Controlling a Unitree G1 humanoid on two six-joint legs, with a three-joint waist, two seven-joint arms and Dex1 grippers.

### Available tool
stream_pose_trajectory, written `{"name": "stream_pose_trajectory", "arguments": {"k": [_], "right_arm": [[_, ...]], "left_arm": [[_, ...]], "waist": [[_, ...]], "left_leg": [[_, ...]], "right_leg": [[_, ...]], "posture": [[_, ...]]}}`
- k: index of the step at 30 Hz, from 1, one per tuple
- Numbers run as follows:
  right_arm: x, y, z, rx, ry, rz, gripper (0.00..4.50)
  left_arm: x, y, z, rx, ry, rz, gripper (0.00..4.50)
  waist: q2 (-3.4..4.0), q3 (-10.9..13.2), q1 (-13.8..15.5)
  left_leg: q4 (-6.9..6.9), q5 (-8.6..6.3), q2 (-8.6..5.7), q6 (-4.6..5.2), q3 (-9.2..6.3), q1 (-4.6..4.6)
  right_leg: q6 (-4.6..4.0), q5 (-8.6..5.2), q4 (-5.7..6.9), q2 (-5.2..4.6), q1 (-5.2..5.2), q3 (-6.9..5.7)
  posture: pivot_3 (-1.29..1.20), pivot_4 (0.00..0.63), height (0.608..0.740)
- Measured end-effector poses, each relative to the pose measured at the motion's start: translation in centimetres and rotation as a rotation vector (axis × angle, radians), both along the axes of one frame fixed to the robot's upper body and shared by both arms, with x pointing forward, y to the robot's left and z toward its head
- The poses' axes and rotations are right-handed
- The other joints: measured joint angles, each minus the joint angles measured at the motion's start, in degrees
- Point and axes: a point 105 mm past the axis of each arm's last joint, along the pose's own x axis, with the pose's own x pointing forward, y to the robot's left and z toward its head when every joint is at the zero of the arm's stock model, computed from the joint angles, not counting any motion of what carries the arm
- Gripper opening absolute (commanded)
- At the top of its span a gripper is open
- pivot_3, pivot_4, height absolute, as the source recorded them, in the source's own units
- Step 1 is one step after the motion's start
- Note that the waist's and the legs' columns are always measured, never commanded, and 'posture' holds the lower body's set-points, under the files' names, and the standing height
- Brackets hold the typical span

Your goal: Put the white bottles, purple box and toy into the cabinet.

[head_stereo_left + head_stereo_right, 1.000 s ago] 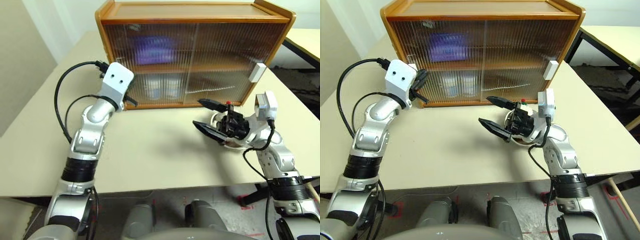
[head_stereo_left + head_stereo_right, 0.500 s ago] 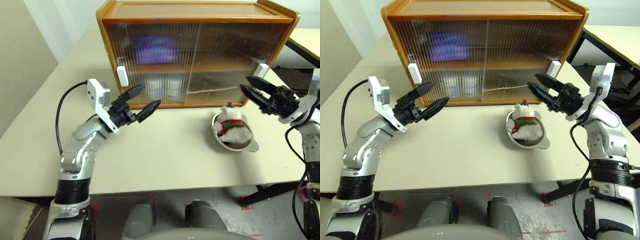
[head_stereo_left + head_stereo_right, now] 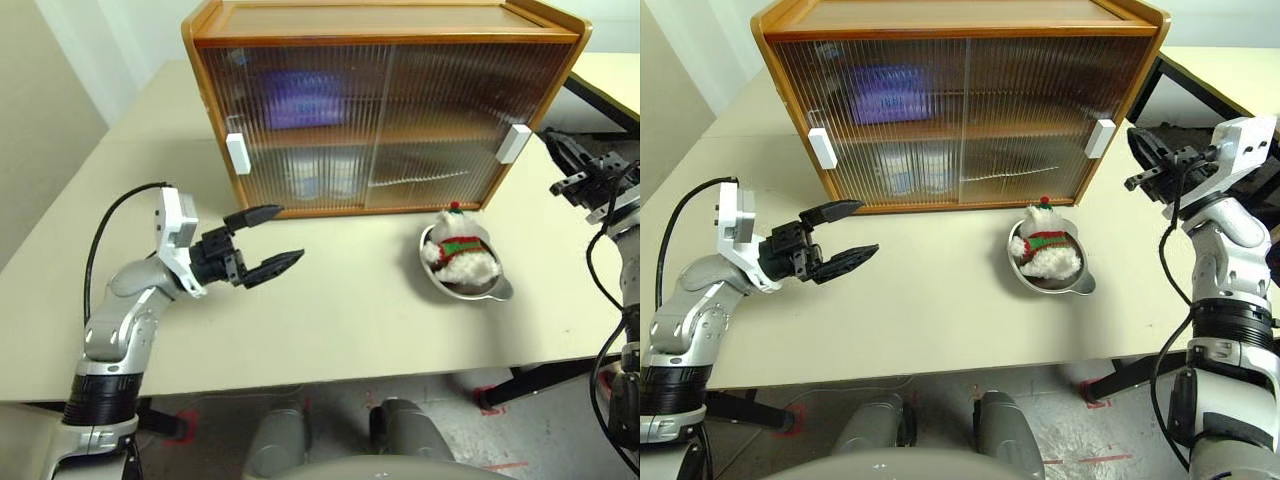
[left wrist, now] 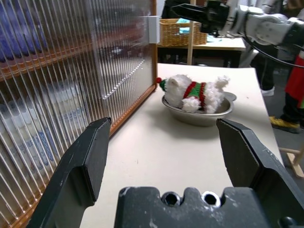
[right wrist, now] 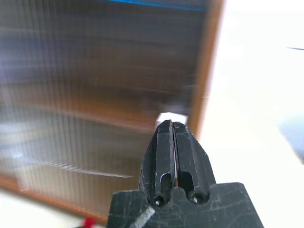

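Right wrist view: your right pincer [image 5: 172, 142] has its fingers pressed flat together, holding nothing, and looks at the cabinet's [image 3: 960, 20] right end.
Right handle: the white handle [image 3: 1101, 138] on the right sliding door sits just ahead of that pincer, apart from it; approach from the outer side so the closed tips can push it toward the middle.
Left pincer: your left pincer [image 3: 838, 233] is spread wide and empty, hovering over the counter [image 3: 930, 300] near the cabinet's lower left corner.
Left handle: the other white handle [image 3: 821, 148] is above and just beyond those tips.
Doors: both ribbed doors look shut, so judge the step as opening one before loading.
Toy: the toy [image 3: 1045, 247] sits in its metal bowl [image 3: 1077, 287] on the counter, between the two pincers, nearer the right one and just in front of the cabinet.
Already inside: the purple box [image 3: 883, 93] shows on the upper shelf, the white bottles [image 3: 910, 165] below it, both behind the left pane.
Advice: slide slowly and keep the arm clear of the bowl.
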Motion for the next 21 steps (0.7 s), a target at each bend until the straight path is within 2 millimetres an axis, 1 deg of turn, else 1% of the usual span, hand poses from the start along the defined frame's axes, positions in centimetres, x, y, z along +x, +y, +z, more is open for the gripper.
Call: {"name": "stream_pose_trajectory", "arguments": {"k": [3,5,7,10,12,16,21], "right_arm": [[0.3,-0.9,-0.3,0.018,0.017,-0.051,0.02],[0.6,-1.1,-0.6,0.025,0.032,-0.07,0.02],[0.9,-1.2,-0.4,0.03,0.033,-0.078,0.02],[1.5,-0.8,-0.2,0.021,0.038,-0.072,0.02],[2.0,-0.4,-0.6,0.012,0.062,-0.064,0.02],[2.8,-0.2,-1.8,-0.012,0.126,-0.073,0.02],[3.4,-0.2,-2.0,-0.025,0.153,-0.092,0.02]], "left_arm": [[-0.2,0.8,0.3,-0.03,-0.013,0.022,4.5],[-0.2,1.0,0.7,-0.059,-0.021,0.033,4.5],[-0.1,1.1,0.8,-0.076,-0.023,0.043,4.5],[-0.1,1.0,1.0,-0.083,-0.03,0.052,4.5],[-0.2,0.8,1.4,-0.085,-0.046,0.054,4.5],[-0.1,0.7,1.4,-0.092,-0.039,0.065,4.5],[-0.2,0.3,1.8,-0.114,-0.036,0.064,4.5]], "waist": [[0.0,0.0,0.0],[0.03,0.0,0.0],[0.04,0.0,0.0],[0.04,0.0,0.0],[0.04,0.0,0.1],[0.05,0.0,0.1],[0.05,0.0,0.1]], "left_leg": [[-0.01,0.0,0.01,0.0,-0.01,0.0],[-0.01,0.0,0.01,0.01,0.0,-0.01],[-0.01,0.01,0.0,0.01,0.0,0.0],[-0.01,0.01,0.01,0.01,-0.01,0.0],[-0.01,0.01,0.01,0.01,-0.01,0.0],[-0.01,0.01,-0.01,0.02,-0.01,0.0],[-0.04,0.01,0.0,0.01,-0.03,-0.02]], "right_leg": [[-0.01,0.0,0.0,-0.01,0.0,0.0],[0.0,0.0,0.0,-0.02,0.0,0.0],[0.01,0.01,0.0,-0.01,0.01,0.01],[0.01,0.01,0.0,0.0,0.01,0.0],[0.0,0.02,0.0,0.0,0.01,0.0],[-0.01,0.02,-0.01,0.0,0.01,0.01],[-0.01,0.03,-0.01,0.01,0.01,0.0]], "posture": [[0.12,0.0,0.74],[0.12,0.0,0.74],[0.13,0.0,0.74],[0.14,0.0,0.74],[0.14,0.0,0.74],[0.15,0.0,0.74],[0.15,0.0,0.74]]}}
